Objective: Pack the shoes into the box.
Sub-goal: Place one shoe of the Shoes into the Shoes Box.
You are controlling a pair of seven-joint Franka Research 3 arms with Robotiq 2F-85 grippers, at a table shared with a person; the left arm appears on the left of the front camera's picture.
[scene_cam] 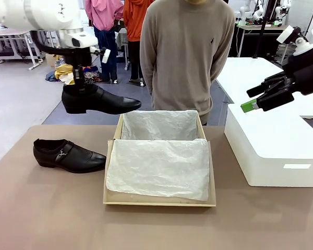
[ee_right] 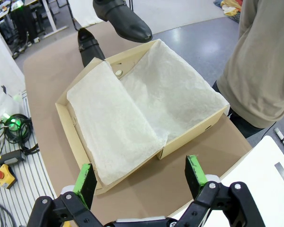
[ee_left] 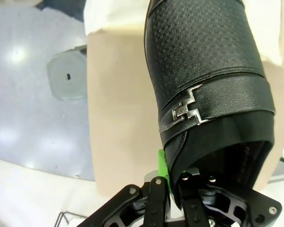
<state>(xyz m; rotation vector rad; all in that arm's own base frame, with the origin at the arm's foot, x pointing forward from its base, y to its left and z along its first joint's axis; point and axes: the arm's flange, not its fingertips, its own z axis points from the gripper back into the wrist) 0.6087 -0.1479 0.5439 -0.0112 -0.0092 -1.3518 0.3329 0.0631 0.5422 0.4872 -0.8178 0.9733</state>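
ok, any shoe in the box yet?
Empty: box holds only tissue paper; one shoe on the table, other shoe in the left end effector.

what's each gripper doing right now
Left gripper: shut on one shoe, held in the air.
Right gripper: open, holding nothing.

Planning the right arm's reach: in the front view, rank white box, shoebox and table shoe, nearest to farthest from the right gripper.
1. White box, right side, beside the right gripper.
2. Shoebox, table centre.
3. Table shoe, far left.

Shoes glossy blk leather, metal buckle; box matt cardboard w/ crinkly tissue paper.
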